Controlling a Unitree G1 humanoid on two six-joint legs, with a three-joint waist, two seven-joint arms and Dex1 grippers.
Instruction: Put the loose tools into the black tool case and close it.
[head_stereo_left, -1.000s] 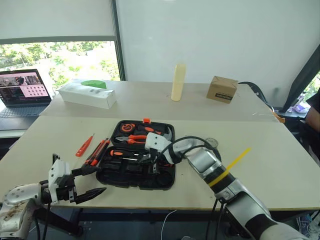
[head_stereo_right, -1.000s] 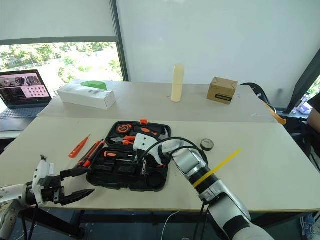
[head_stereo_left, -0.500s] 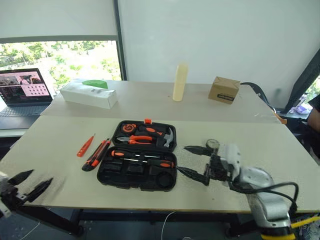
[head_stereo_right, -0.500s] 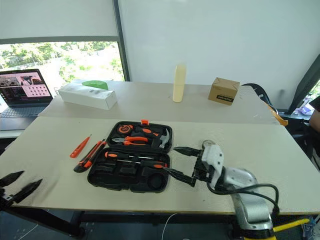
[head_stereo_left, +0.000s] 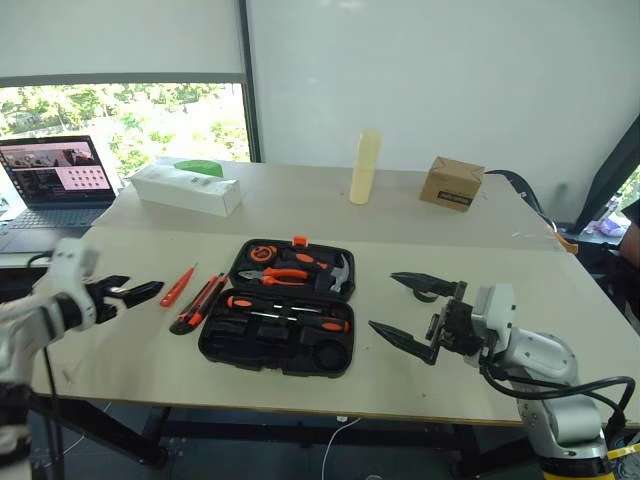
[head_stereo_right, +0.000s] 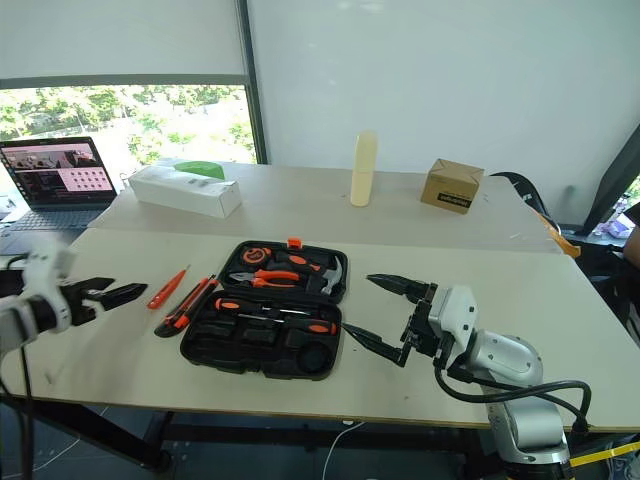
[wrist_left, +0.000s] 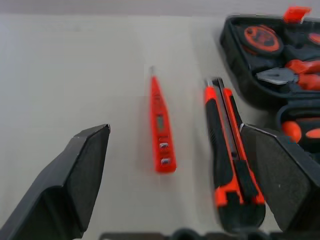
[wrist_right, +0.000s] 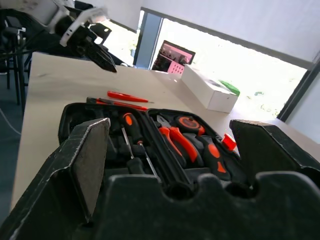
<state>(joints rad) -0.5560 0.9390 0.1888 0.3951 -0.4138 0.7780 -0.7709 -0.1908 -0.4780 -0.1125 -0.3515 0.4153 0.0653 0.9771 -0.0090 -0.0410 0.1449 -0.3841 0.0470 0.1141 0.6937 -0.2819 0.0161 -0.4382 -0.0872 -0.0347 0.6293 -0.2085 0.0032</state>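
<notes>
We see the black tool case (head_stereo_left: 279, 318) lying open mid-tabletop (head_stereo_left: 560, 300), with bare surface to its right. The tester screwdriver (wrist_left: 161, 131) and utility knife (wrist_left: 229, 155) lie just left of it. Left gripper (head_stereo_left: 128, 294) and right gripper (head_stereo_right: 378, 314) have fingers spread wide, holding nothing. The tape roll is hard to make out.

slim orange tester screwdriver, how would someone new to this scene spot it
Start at the open flat black plastic tool case in the middle of the near beige table. Two tools lie just off its left side. The slim orange tester screwdriver is the outer one, thinner and all orange, unlike the black-and-orange utility knife.
</notes>
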